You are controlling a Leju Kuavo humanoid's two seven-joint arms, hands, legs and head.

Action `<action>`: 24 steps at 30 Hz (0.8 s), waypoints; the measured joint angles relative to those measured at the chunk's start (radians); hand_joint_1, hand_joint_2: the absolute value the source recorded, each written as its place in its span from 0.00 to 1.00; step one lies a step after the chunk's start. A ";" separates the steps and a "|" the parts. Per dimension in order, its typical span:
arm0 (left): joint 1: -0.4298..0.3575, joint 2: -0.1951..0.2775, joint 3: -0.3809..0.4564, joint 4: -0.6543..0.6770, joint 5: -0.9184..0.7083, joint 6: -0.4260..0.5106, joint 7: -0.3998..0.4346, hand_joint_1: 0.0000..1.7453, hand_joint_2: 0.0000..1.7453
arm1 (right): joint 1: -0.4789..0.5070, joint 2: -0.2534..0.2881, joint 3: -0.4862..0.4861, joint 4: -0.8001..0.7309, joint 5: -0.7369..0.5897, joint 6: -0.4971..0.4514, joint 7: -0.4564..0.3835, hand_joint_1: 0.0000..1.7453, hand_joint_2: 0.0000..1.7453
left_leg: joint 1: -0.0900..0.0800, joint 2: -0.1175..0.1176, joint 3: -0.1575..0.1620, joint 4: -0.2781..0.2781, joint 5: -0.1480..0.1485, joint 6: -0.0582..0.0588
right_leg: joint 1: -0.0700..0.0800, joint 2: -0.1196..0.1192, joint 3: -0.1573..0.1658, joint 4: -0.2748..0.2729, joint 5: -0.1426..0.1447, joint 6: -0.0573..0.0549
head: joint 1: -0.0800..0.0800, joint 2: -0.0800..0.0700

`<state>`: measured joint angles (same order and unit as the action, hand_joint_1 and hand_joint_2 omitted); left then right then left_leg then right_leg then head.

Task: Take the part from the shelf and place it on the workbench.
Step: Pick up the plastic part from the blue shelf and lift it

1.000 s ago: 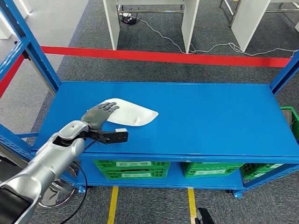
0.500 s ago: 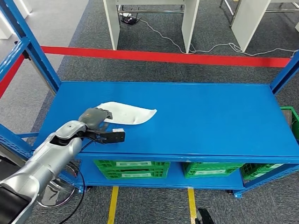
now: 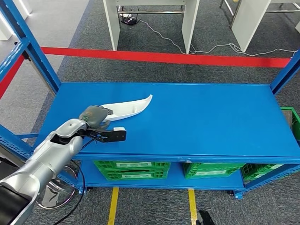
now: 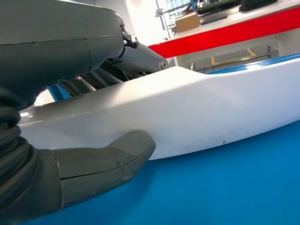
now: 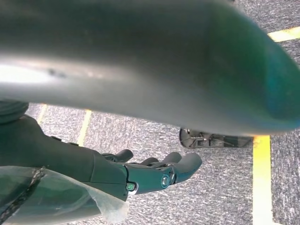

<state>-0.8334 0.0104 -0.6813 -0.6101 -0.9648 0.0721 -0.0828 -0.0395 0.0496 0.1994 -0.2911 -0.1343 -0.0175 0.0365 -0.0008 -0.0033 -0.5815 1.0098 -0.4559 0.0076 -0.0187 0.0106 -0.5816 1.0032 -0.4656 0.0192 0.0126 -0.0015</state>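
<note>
The part is a long white curved shell point(image 3: 129, 106) on the left half of the blue shelf top point(image 3: 212, 117). My left hand point(image 3: 95, 116) grips its near end, and the far tip is tilted up off the shelf. In the left wrist view the thumb point(image 4: 102, 161) presses under the white part point(image 4: 198, 112) while the dark fingers point(image 4: 116, 63) wrap over its upper edge. My right hand point(image 5: 155, 171) hangs beside my body above the grey floor, with its fingers loosely extended and nothing in them.
Blue uprights point(image 3: 28, 44) stand at the shelf's left end and another at the right point(image 3: 286, 72). Green crates point(image 3: 132, 169) sit on the lower level. Behind the shelf run a red floor line point(image 3: 169, 57) and white table legs point(image 3: 113, 23).
My left hand's fingers have closed over the part's near end. The part, lying flat before, is now tilted onto its edge with the far tip raised.
</note>
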 joint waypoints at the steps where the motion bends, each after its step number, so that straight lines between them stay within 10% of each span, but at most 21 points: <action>1: 0.000 0.000 0.000 0.000 0.000 0.002 0.000 1.00 1.00 | 0.001 0.000 0.000 0.000 0.000 0.000 0.000 0.00 0.00 | 0.000 0.000 0.000 0.000 0.000 0.000 | 0.000 0.000 0.000 0.000 0.000 0.000 | 0.000 0.000; 14: 0.071 0.056 0.002 -0.111 -0.049 0.316 -0.093 1.00 1.00 | 0.006 0.000 -0.003 0.000 0.024 -0.006 -0.007 0.00 0.00 | 0.000 -0.001 -0.001 0.000 0.000 0.000 | 0.000 -0.001 0.000 0.000 0.000 0.000 | 0.000 0.000; 24: 0.170 0.092 0.022 -0.364 -0.034 0.360 -0.081 1.00 1.00 | 0.009 0.000 -0.004 0.000 0.039 -0.010 -0.012 0.00 0.00 | -0.001 -0.001 -0.001 0.000 0.000 0.000 | -0.001 -0.001 -0.001 0.000 0.000 0.000 | 0.000 0.000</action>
<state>-0.6637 0.1019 -0.6598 -0.9745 -0.9987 0.4323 -0.1641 -0.0307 0.0496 0.1957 -0.2911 -0.0949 -0.0276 0.0247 -0.0015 -0.0042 -0.5826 1.0098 -0.4560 0.0079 -0.0193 0.0094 -0.5821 1.0031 -0.4659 0.0195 0.0124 -0.0015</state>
